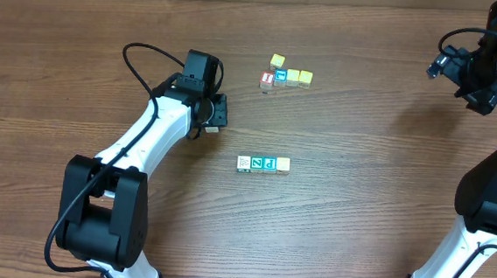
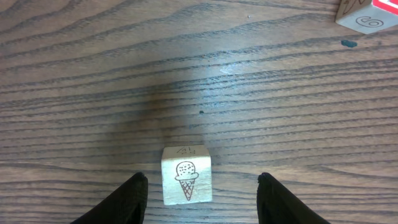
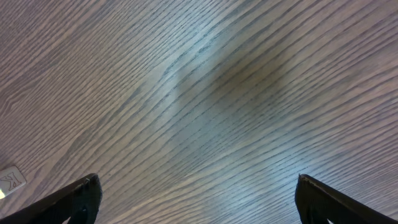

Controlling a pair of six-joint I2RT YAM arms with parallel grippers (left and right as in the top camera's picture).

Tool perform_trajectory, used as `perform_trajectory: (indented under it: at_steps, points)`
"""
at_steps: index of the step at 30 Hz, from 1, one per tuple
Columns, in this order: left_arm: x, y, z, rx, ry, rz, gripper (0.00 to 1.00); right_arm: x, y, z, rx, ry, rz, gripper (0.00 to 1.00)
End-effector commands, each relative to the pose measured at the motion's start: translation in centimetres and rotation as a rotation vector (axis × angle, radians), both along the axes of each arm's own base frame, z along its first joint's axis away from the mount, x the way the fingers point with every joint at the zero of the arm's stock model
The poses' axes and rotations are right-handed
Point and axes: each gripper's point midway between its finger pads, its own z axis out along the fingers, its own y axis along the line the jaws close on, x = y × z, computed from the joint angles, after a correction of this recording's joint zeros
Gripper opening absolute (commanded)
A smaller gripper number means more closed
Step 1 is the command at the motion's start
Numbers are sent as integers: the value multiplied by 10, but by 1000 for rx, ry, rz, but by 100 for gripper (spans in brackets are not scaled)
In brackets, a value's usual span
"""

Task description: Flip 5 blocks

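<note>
Judging from its look, each block is a small cube of wood: light, stiff, not fragile. Its faces are flat and smooth and may slip a little. I think the best hold is on two opposite side faces, squarely at about middle height, and not on the corners. The ice-cream block point(image 2: 186, 176) is whitish with a cone drawn on one face. It stands on the surface point(image 2: 93, 74) below the left jaws, which are open and still above the block, so nothing is gripped. The other four task blocks lie in one tight row near the middle of the surface: a whitish block point(image 1: 244, 162), the green block point(image 1: 257, 163), the teal block point(image 1: 269, 164) and the pale yellow block point(image 1: 283, 164), side by side with no gap visible between them. That makes five. Farther back is a cluster of five more cubes: a red-faced cube point(image 1: 268, 78), a blue-faced cube point(image 1: 280, 76), two yellow cubes point(image 1: 292, 75) beside it, and a single yellow cube point(image 1: 277, 61) behind them. The right jaws are wide open over bare wood, well apart from the row and the cluster.
</note>
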Motion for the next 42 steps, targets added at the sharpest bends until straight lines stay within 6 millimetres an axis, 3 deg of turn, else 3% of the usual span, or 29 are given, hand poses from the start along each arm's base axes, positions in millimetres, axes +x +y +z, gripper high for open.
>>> perform_trajectory:
  at_steps: [1, 6, 19, 31, 42]
  points:
    - [-4, -1, -3, 3, 7, -22, 49, 1, -2, 12, -13, -30, 0, 100]
    - [-4, -1, -6, 4, 14, -22, 49, 1, -2, 12, -13, -30, 0, 100]
    - [-6, 0, -36, 20, 75, -20, 47, 1, -2, 12, -13, -30, 0, 100]
    - [-12, 1, -41, 27, 105, -21, 39, 1, -2, 12, -13, -30, 0, 100]
    - [-11, 3, -41, 39, 102, -16, 40, 1, -2, 12, -13, -30, 0, 100]
